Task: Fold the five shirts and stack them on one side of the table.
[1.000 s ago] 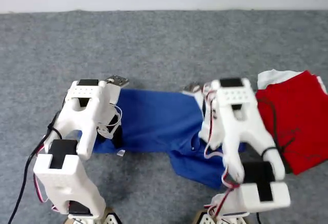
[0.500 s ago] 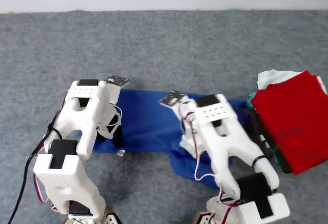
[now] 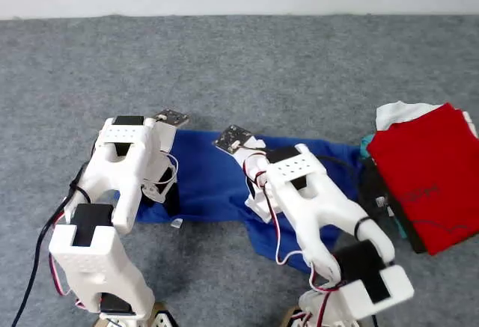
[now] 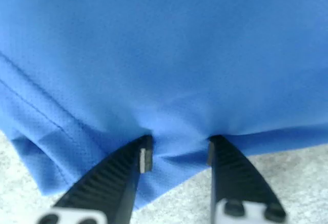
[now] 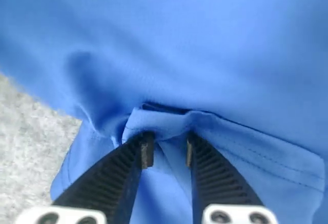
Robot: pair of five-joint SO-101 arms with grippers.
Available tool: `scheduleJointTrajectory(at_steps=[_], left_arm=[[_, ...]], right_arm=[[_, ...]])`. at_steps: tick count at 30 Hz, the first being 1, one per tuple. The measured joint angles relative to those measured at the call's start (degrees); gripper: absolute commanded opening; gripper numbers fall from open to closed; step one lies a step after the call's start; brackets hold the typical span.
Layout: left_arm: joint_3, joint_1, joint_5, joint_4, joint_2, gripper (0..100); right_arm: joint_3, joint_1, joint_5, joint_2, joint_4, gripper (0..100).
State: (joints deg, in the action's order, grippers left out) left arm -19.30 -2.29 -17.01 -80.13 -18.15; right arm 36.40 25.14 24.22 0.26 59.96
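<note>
Our left gripper (image 4: 178, 155) stood part open at a bunched edge of the blue knit shirt (image 3: 209, 181), and our right gripper (image 5: 166, 149) was part open over a fold of it. We saw it spread on the grey carpeted table (image 3: 262, 65), near a folded red shirt (image 3: 426, 162).

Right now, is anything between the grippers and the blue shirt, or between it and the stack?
Nothing visible. The left gripper and right gripper are both part open over the shirt, whose far end lies right beside the stack.
</note>
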Motion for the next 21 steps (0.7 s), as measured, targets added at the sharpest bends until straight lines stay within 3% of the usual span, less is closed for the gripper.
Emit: scheduleJointTrajectory(at_steps=[9,21], left_arm=[[0.0,0.0,0.0,0.0,0.0,19],[0.0,0.0,0.0,0.0,0.0,19]], right_arm=[[-0.18,-0.09,-0.09,-1.32,0.53,12.2],[-3.43,-7.91,6.59,-21.71,25.76,12.2]])
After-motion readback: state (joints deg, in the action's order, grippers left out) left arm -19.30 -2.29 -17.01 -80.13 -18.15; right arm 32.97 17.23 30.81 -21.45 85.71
